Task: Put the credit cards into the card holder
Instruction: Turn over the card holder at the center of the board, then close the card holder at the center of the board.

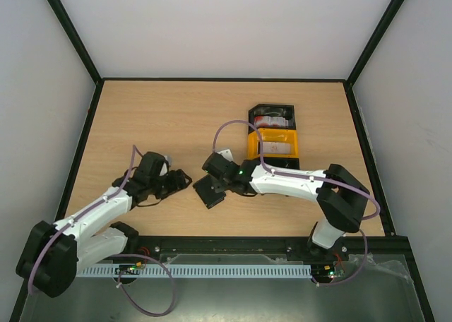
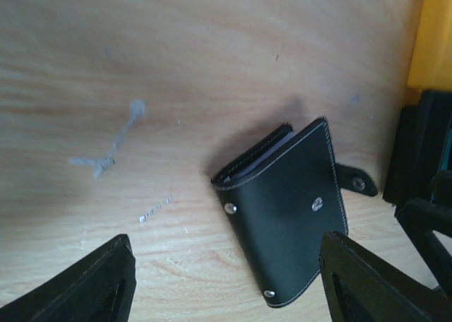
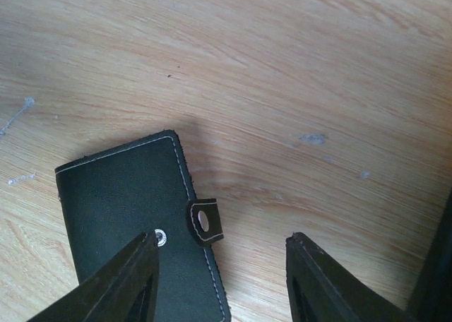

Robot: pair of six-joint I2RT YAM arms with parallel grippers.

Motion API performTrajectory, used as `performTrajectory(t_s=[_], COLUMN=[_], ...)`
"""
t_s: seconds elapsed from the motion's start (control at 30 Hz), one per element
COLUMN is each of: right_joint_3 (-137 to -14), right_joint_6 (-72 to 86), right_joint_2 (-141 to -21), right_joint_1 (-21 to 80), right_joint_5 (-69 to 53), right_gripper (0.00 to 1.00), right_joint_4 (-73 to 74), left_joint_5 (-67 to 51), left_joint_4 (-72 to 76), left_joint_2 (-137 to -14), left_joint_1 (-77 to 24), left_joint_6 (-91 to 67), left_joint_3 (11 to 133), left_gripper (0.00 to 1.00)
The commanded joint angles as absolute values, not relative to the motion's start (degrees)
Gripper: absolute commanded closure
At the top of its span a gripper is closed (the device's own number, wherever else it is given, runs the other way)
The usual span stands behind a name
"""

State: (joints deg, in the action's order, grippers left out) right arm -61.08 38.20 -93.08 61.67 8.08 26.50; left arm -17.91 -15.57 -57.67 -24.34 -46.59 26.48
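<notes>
The black card holder (image 1: 210, 191) lies folded shut on the table between the two grippers. In the left wrist view the card holder (image 2: 282, 216) shows its snap tab (image 2: 357, 183) undone and pale card edges inside the fold. My left gripper (image 1: 180, 181) (image 2: 226, 287) is open and empty, just left of it. My right gripper (image 1: 214, 175) (image 3: 222, 279) is open and empty, straddling the card holder's (image 3: 131, 209) tab edge (image 3: 205, 222) from above. Credit cards (image 1: 275, 146) lie in the yellow bin, and red-and-white ones (image 1: 272, 116) in the black bin.
The yellow bin (image 1: 252, 147) and the black bin (image 1: 252, 112) stand end to end behind the right gripper. The yellow bin's corner (image 2: 431, 39) shows in the left wrist view. White walls frame the table's sides and back.
</notes>
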Motion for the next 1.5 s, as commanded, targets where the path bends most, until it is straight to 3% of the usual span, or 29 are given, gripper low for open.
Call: performTrajectory(t_s=[0.0,0.47,0.9,1.17,1.33,1.47], right_joint_3=[-60.59,-60.70,-61.00,-60.60,-60.52,-60.99], right_joint_6=[34.21,37.71,38.22,37.41,37.68,37.56], right_joint_2=[-95.54,-98.32,-99.46,-98.57,-99.20,-99.98], right_joint_1=[61.70,61.50,61.33,61.32,61.28,61.26], right_joint_5=[6.80,10.10,9.14,6.26,6.86,6.36], right_gripper=[0.54,0.74,0.78,0.62,0.74,0.89], right_joint_4=[23.96,22.76,22.01,20.41,20.61,21.06], left_joint_5=[-17.49,-13.77,-13.10,-12.92,-12.83,-12.83], left_joint_4=[-7.70,-2.63,-1.28,-1.10,-1.12,-0.96], left_joint_2=[-59.71,-67.98,-70.57,-70.90,-71.23,-71.24], left_joint_1=[-29.19,-34.92,-35.50,-35.51,-35.57,-35.60], left_joint_6=[-54.47,-57.00,-56.75,-56.57,-56.35,-56.41], left_joint_3=[23.33,22.00,21.56,21.53,21.63,21.48], left_gripper=[0.28,0.40,0.42,0.42,0.42,0.43])
